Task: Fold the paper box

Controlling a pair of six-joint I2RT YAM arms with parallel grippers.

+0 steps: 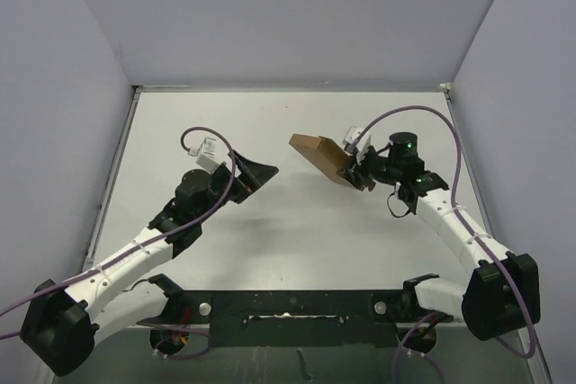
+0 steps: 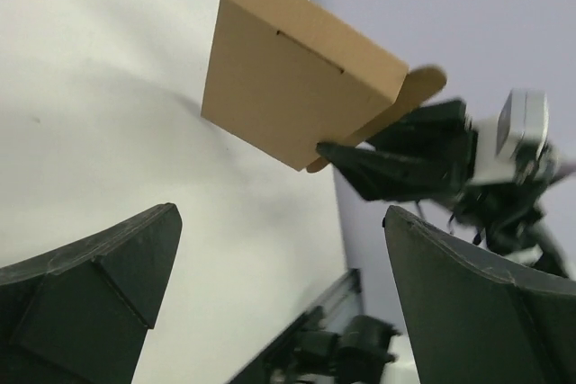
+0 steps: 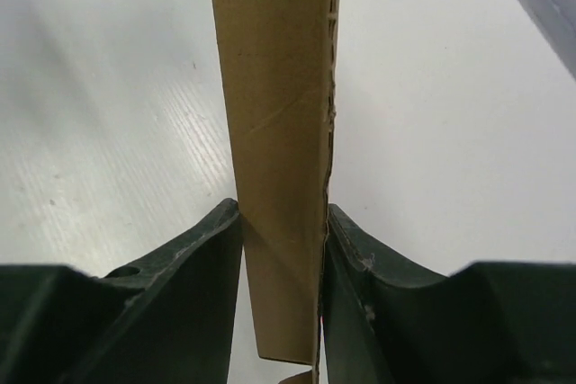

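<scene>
Brown against the pale table (image 1: 270,249): pinching the box (image 1: 315,152) edge-on with the right gripper (image 3: 281,218), with jaws partly closed and pressing on both flat faces at its right end. Holding it tilted in the air, right of centre and towards the far side, clear of the surface. Standing off on the left with the left gripper (image 1: 265,171), spread wide, grasping nothing, pointing at the box across a gap. Leaving a rounded tab (image 2: 421,85) sticking out at the held end, seemingly not tucked in. Risking a slip or a swing of the box, judging by so small a bite near one end. Risking a dented panel by squeezing harder. Risking knocking it out of the grip, or bending the tab the wrong way, by closing in from the left too fast or off line
</scene>
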